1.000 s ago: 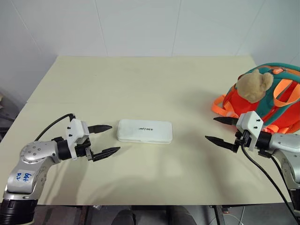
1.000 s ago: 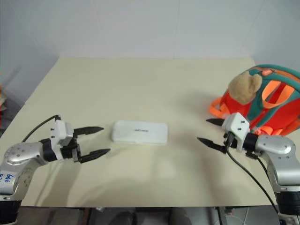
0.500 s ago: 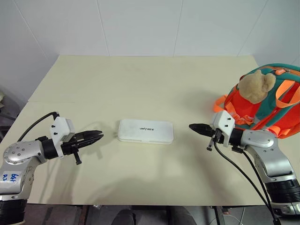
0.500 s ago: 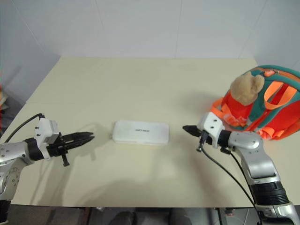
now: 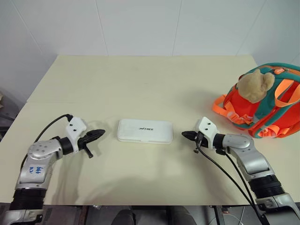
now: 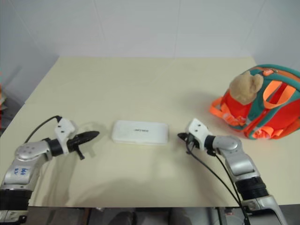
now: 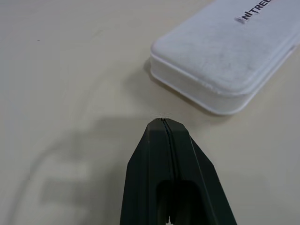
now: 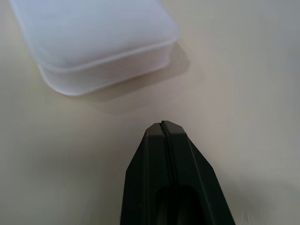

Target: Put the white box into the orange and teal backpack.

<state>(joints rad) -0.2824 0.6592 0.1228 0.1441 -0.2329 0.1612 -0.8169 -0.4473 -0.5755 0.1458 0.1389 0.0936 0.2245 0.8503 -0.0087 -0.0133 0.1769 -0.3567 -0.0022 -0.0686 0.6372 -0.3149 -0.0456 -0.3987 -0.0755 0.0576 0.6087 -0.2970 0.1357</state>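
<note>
white box [image 5: 145,131] lies flat on the cream table [image 5: 140,84], lid up, dark lettering showing, roughly mid-width and toward the near edge. Nothing on it, nothing touching it

left gripper [image 5: 99,133] sits just off the box's left short end, fingers pressed together, nothing between them, tip pointing at the box with a small gap of bare table. right gripper [image 5: 185,135] mirrors it off the right short end, fingers likewise pressed together and empty, also not touching. Both wrist views show the closed tips aimed at a rounded box corner, tabletop between

orange and teal backpack [image 5: 272,112] stands at the far right edge of the table, tan plush bear [image 5: 254,86] on its front facing the table centre, orange straps [image 5: 225,110] spilling onto the surface toward the box. Well apart from the box; only the right arm and its black cable [image 5: 225,171] lie between them

Table behind the box is bare up to the white wall [image 5: 140,23]. Less room in front of the box before the near edge. Left half bare apart from the left arm
</note>
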